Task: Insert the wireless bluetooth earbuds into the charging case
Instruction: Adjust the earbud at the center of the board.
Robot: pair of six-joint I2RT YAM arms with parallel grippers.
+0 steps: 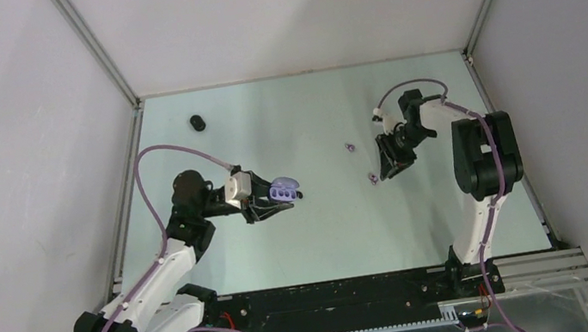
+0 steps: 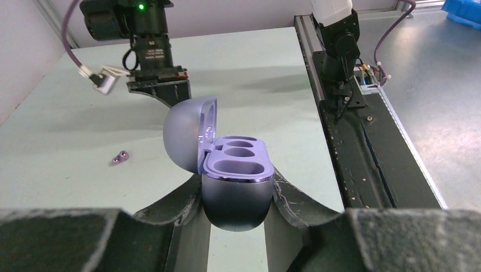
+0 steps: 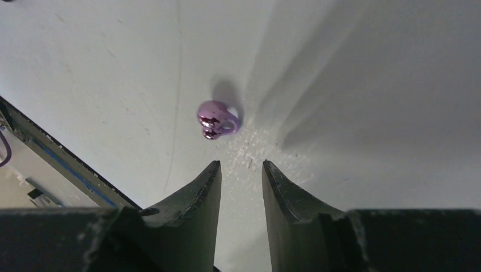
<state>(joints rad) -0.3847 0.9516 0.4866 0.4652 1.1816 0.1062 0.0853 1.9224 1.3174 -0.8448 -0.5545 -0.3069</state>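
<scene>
Purple charging case (image 2: pixel 238 164) clamped in left gripper (image 2: pixel 237 195); right gripper (image 3: pixel 240 168), narrowly parted, hovers near purple earbud (image 3: pixel 217 119).

Overhead view facing down, close wrist views, table (image 1: pixel 337 247) shared

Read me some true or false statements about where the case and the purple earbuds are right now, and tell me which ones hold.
1. The left claw grips the charging case with its lid open. True.
2. The sockets of the case already hold earbuds. False: they are empty.
3. The right claw is clamped on a purple earbud. False: the claw is open with nothing between its fingers, and that earbud lies on the table just beyond the fingertips.
4. A second purple earbud lies loose on the table, farther from the arm bases. True.
</scene>
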